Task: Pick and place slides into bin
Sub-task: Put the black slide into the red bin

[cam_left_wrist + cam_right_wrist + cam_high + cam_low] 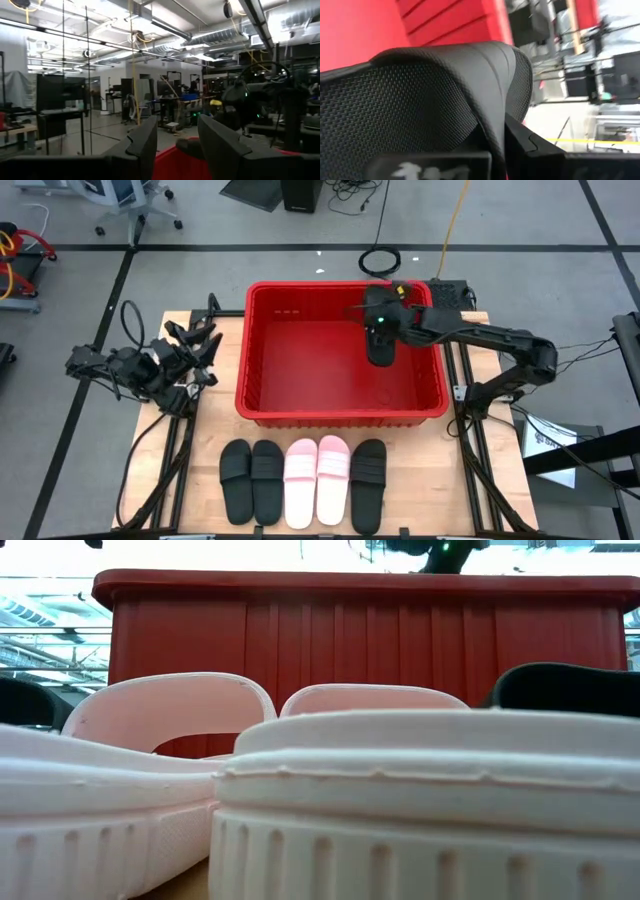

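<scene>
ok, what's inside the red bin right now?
Nothing lies on the bin's visible red floor. The right gripper hangs over it, shut on a black slide. The patch of floor under that slide and arm is covered. Five slides wait on the table.

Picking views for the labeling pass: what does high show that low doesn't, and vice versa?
High only: the right tool over the bin's interior, shut on a black slide; the left tool waiting by the bin's left side, empty; the five-slide row near the front edge, three black, two pink. Low only: the ribbed sole edge of a pink slide close up, and the bin's ribbed front wall. Both: the red bin, pink slides, a black slide on the row's right end.
</scene>
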Robot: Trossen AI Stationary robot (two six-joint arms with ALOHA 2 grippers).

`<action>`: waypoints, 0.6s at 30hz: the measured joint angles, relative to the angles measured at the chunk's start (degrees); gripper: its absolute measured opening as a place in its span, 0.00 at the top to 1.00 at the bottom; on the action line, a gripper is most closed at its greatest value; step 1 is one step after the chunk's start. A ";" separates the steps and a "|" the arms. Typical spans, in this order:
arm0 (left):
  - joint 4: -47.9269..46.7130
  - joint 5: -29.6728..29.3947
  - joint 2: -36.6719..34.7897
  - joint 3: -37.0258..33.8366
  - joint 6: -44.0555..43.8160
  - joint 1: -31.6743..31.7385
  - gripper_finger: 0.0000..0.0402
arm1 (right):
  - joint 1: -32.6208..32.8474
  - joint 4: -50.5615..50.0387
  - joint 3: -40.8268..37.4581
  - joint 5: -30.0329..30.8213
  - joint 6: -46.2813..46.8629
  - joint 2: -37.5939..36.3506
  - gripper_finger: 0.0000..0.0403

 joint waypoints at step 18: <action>-1.72 -3.93 0.06 0.00 0.17 0.11 0.63 | -1.55 20.55 -23.79 -1.28 -5.38 -5.55 0.99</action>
